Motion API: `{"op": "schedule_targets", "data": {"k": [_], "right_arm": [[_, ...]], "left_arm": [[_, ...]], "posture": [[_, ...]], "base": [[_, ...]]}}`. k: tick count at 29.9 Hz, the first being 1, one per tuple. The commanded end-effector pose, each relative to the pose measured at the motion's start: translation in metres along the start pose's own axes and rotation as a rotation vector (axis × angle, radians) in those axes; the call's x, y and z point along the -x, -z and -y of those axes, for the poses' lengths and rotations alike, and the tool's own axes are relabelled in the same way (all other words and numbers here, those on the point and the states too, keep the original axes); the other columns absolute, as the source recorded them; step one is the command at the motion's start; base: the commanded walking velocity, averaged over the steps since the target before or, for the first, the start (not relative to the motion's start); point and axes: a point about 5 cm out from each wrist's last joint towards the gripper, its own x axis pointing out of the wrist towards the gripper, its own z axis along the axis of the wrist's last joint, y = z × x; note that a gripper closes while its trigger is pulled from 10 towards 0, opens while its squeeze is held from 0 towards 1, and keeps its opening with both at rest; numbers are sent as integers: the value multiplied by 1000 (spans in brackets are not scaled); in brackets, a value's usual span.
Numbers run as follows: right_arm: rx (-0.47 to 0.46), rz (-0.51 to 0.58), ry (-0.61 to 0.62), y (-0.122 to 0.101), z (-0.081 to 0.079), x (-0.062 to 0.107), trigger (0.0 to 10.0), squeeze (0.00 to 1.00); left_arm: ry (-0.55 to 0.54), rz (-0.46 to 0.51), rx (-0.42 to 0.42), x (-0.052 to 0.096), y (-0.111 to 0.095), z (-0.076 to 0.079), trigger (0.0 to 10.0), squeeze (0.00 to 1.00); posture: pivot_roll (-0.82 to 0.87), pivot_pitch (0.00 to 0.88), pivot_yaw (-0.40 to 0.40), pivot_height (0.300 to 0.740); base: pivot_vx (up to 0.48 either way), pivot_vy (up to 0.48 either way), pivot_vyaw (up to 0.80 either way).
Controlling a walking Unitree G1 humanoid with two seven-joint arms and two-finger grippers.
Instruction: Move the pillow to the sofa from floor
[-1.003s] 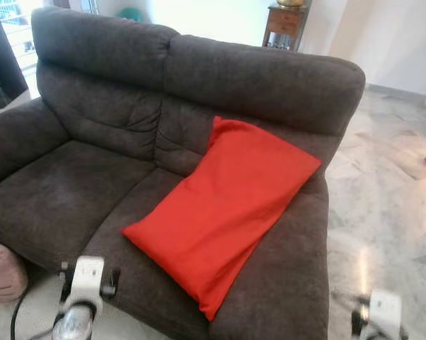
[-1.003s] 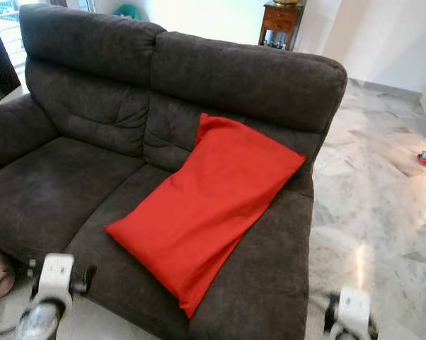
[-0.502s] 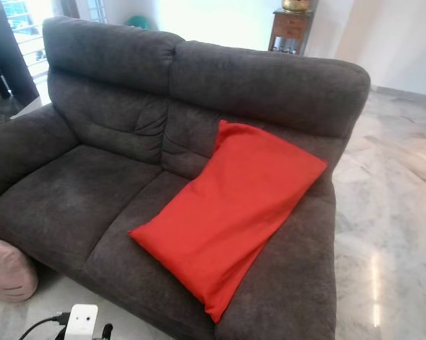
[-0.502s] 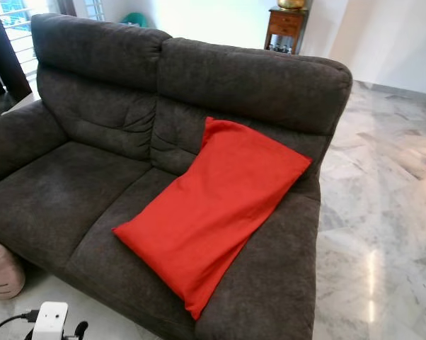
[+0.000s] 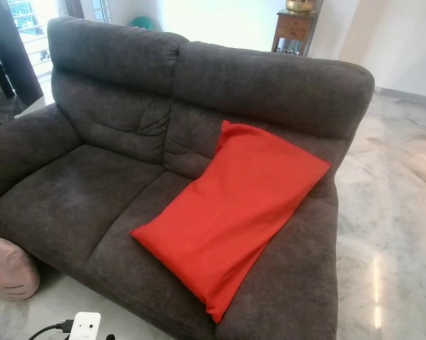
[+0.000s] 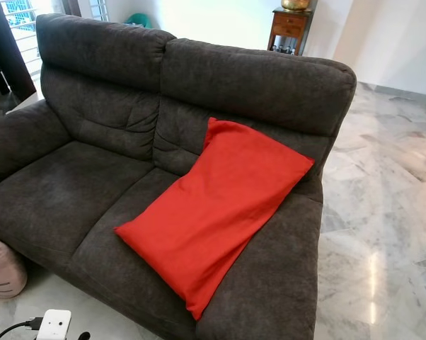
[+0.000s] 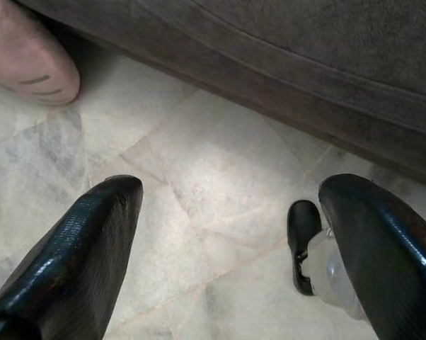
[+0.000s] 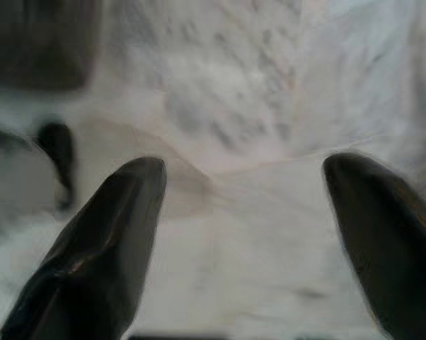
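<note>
Left eye view: red pillow (image 5: 234, 212) rests on sofa (image 5: 114, 92), 3 o'clock seat. Both arms have dropped away since; left gripper (image 7: 227, 248) and right gripper (image 8: 241, 234) spread wide, empty. Placement judged complete.

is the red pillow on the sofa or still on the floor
On the sofa: the red pillow lies across the right seat of the sofa, its top corner leaning on the backrest.

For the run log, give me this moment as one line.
red pillow: lying on sofa right seat, leaning on backrest | left tool: open, over floor | right tool: open, over floor | pink cushion: on floor
</note>
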Motion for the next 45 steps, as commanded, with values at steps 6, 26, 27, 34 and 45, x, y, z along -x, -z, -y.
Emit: {"op": "schedule_targets", "data": {"k": [6, 26, 27, 34, 45], "right_arm": [[-27, 10, -6, -1, 2, 0, 10000, 0], [-35, 6, -17, 1, 3, 0, 10000, 0], [-35, 7, -16, 1, 3, 0, 10000, 0], [-19, 10, -21, 0, 2, 0, 10000, 0], [-17, 18, -26, -3, 1, 0, 10000, 0]], "left_arm": [[25, -17, -23, 0, 2, 3, 10000, 0], [38, -43, 5, 3, 11, 6, 10000, 0], [40, -47, 2, 4, 12, 6, 10000, 0], [43, -79, 3, 6, 20, 5, 10000, 0], [46, -115, 0, 7, 25, 5, 10000, 0]], "posture": [[166, 0, -45, 740], [165, 0, -48, 740], [165, 0, -48, 740], [167, 0, -49, 740], [170, 0, -52, 740]], "base": [[0, 0, 0], [0, 14, 0], [0, 274, 0], [0, 281, 0], [0, 373, 0]]}}
